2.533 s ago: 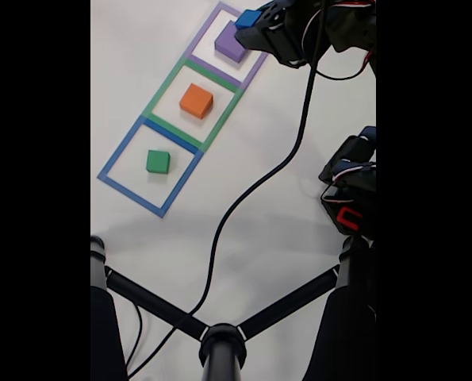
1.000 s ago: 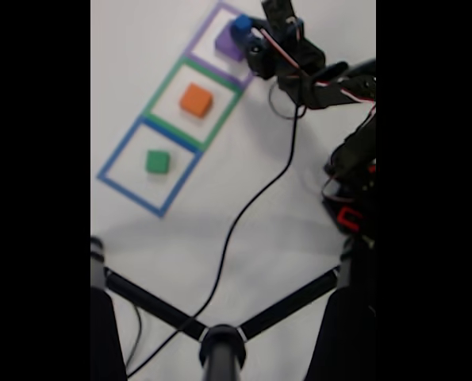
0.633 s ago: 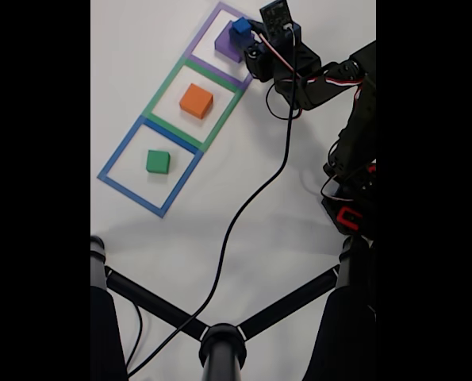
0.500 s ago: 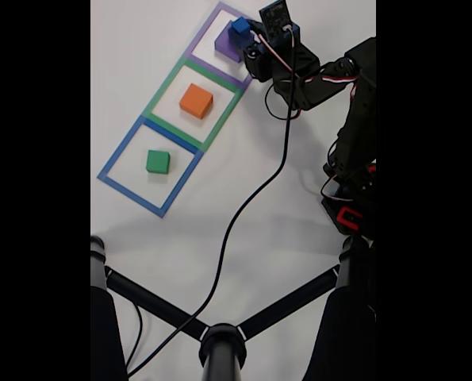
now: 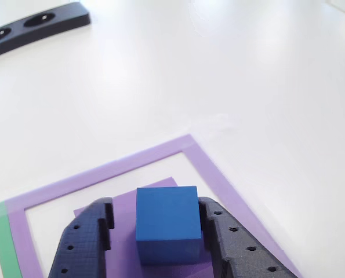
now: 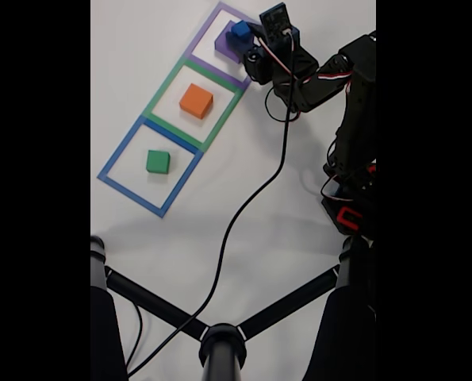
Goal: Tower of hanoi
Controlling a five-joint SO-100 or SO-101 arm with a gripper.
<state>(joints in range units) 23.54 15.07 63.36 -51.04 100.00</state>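
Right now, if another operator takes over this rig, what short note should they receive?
End effector: its fingers flank the blue cube over the purple cube; whether it grips, I cannot tell.
Things: blue on or just above purple inside the purple outline; orange cube in the green outline; green cube in the blue outline.
Done: blue brought onto purple.
Left: release blue, then the remaining moves.

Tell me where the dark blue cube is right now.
In the fixed view the dark blue cube sits on the purple cube inside the purple square outline, top of frame, between the gripper fingers.
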